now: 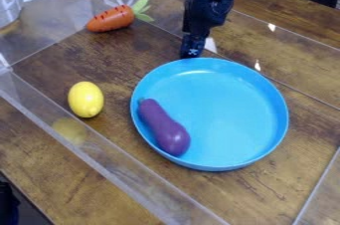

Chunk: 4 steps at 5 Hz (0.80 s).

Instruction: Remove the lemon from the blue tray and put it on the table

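Leaving the Lemon Where It Lies, Out of the Tray

We see the lemon [85,100] resting on bare table [60,57], to one side of the blue tray [260,141] and well apart from its rim. It lies on its long side, which is how an oval fruit settles on flat wood, and nothing grips it. As the task asks for it to be out of the tray and on the table, we judge the job to be done, or as good as done.

The pincer [194,48] is at the far edge of the tray, near the rim. It is dark and small in our view, so we cannot tell whether its tips stand apart or together, or whether they touch the tray. We make out nothing held in it.

The eggplant [163,127] lies inside the tray, toward the lemon's side, where the raised rim would help keep it from rolling out. The carrot [110,18] lies on the table beyond the lemon, close to the clear wall [99,157] that edges the wood and could stop a rolling fruit.

From here, we think the arm needs only to lift clear without catching the rim, since a nudge could slide the tray and shift the eggplant.
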Motion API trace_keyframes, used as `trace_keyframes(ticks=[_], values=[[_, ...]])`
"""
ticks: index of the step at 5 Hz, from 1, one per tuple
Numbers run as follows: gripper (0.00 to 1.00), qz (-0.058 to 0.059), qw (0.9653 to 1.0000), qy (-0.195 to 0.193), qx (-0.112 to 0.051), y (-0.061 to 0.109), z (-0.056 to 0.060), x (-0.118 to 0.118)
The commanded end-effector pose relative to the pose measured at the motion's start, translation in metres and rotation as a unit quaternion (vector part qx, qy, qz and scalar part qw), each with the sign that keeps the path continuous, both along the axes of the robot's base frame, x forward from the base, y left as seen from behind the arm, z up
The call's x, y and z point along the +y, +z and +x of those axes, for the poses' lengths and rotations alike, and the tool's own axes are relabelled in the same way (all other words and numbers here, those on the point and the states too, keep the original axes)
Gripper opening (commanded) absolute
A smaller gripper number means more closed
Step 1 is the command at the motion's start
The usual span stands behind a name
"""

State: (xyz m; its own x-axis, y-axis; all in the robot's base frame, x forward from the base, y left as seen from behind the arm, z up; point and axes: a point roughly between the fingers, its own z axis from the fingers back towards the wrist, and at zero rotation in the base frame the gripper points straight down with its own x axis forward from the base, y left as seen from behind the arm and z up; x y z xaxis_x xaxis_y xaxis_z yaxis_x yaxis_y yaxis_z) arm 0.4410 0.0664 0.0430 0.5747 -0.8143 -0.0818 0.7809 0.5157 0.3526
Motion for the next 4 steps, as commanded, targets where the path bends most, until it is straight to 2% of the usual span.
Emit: trace_keyframes(ticks=[1,2,4], values=[[1.0,0.006,0.9997,0.013,-0.021,0.006,0.005,0.006],[1.0,0.009,0.9994,0.03,-0.018,-0.005,0.004,0.009],[1.0,0.015,0.9997,0.013,-0.012,-0.029,-0.002,0.016]])
